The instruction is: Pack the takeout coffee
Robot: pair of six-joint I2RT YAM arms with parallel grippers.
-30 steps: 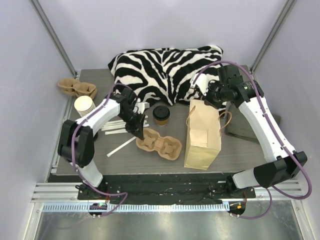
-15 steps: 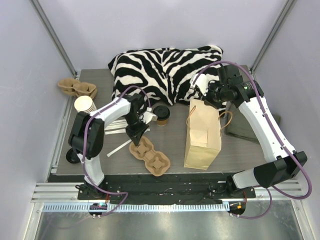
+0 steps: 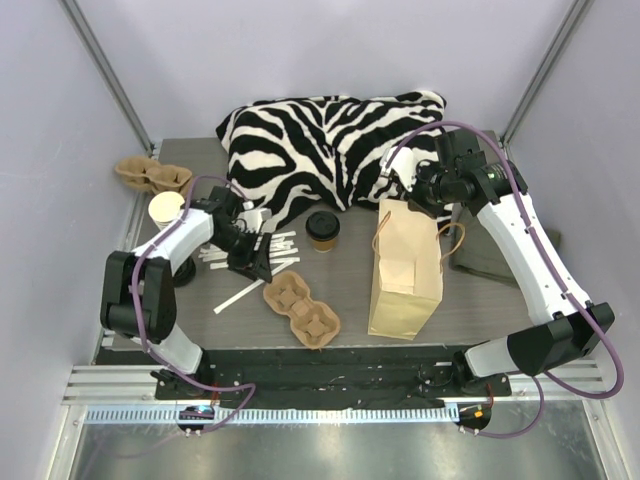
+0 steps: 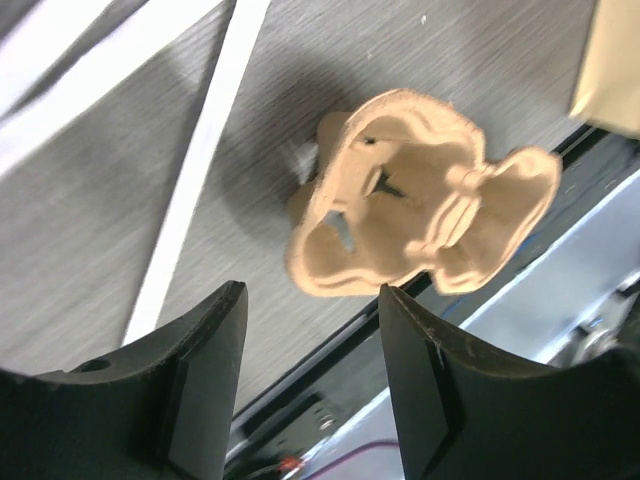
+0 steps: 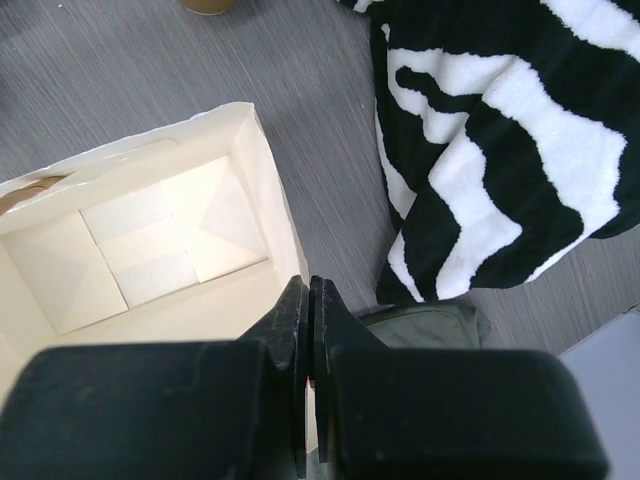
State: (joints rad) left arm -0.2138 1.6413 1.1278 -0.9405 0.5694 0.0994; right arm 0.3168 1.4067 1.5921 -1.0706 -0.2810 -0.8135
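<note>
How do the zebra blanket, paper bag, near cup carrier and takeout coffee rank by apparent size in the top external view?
Largest to smallest:
1. zebra blanket
2. paper bag
3. near cup carrier
4. takeout coffee
The gaps between them are clear, and no two look alike.

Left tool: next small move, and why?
Probably lower the left tool to the white straws and close on them. Its jaws stand open with nothing between them, the cup carrier lies free on the table, the coffee stands upright and untouched, and the right tool pinches the rim of the open paper bag.
</note>
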